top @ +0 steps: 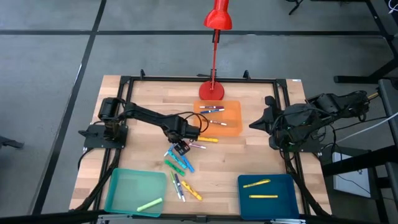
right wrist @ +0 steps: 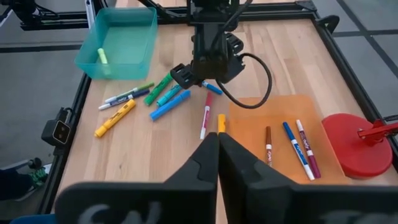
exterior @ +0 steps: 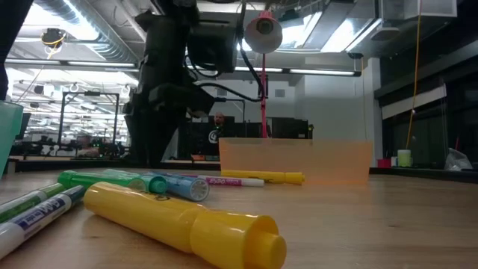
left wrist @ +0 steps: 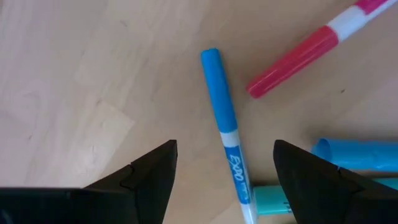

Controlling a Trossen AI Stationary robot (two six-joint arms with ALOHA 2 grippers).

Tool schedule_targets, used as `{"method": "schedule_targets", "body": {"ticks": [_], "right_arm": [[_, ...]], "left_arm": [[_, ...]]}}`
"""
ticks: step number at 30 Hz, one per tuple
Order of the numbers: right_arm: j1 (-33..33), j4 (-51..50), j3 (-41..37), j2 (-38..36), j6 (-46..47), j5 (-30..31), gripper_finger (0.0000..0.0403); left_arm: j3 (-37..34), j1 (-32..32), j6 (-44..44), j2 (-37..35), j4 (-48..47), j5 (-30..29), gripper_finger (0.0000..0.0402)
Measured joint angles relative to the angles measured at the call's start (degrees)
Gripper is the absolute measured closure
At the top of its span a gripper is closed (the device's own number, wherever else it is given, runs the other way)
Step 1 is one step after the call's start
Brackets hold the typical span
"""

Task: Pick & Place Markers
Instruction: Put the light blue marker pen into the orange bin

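Blue marker [left wrist: 222,127] between open left jaws

Glossy plastic markers [left wrist: 225,130] lie on a matt wooden table [left wrist: 74,74].

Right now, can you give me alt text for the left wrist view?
The open left claw hangs over a blue marker lying on the wooden table, the marker between its fingers. A pink marker lies nearby.

High view: overhead, angled down on the whole surface [top: 249,155]; low view: surface height, level, very near the markers [exterior: 187,217]. Left wrist view: close above one blue marker [left wrist: 222,130]; right wrist view: farther back, sharing the orange tray [right wrist: 273,118] with the high view.
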Motion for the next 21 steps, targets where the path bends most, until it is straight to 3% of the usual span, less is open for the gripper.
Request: {"method": "schedule_targets", "body": {"ticks": [5, 13, 21], "right_arm": [[0.0, 0.03, 0.0, 0.0, 0.15, -0.02, 0.0383], [0.0, 0.78, 0.0, 0.0, -0.14, -0.02, 0.0399], [0.0, 0.94, 0.0, 0.0, 0.05, -0.02, 0.0383]], "left_arm": [[0.0, 0.79, 0.45, -0.09, 0.2, -0.8, 0.0146], [0.0, 1.8, 0.75, -0.09, 0.47, -0.61, 0.0146], [0.0, 2.39, -0.92, -0.66, -0.17, 3.16, 0.0146]]}}
